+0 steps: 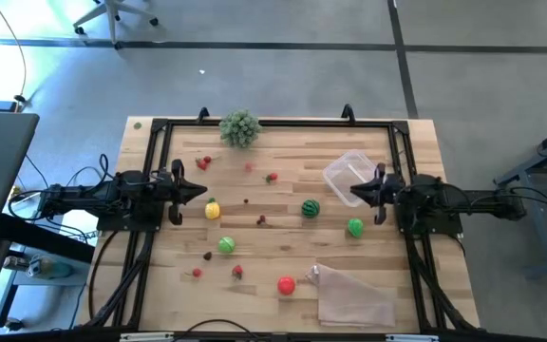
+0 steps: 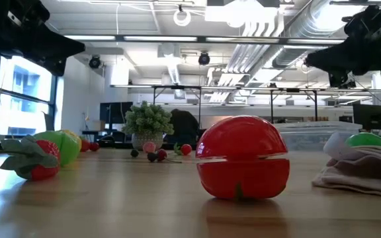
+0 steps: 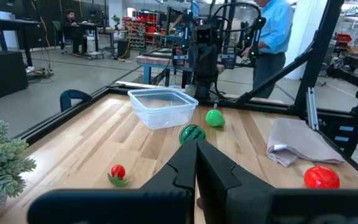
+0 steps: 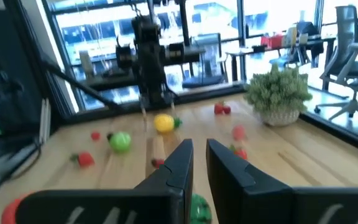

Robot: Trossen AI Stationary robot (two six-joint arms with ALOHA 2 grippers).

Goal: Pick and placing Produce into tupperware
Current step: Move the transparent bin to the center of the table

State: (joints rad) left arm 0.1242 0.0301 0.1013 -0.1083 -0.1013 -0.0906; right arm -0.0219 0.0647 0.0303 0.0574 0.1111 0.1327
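Ahead of the closed, empty right gripper point(image 1: 357, 193) lies the melon point(image 1: 311, 208) (nearest the tupperware point(image 1: 348, 173)): open wide first; left gripper point(image 1: 200, 192) waits closed.

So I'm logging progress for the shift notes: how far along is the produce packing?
Nothing looks done: the tupperware appears empty. Nothing is in hand either; the left claw is shut on nothing at the table's left edge, and the right claw hovers beside the tub, nearly closed and empty. Everything is left: the striped melon, red tomato, yellow fruit, both green fruits and the small red pieces lie scattered on the table.
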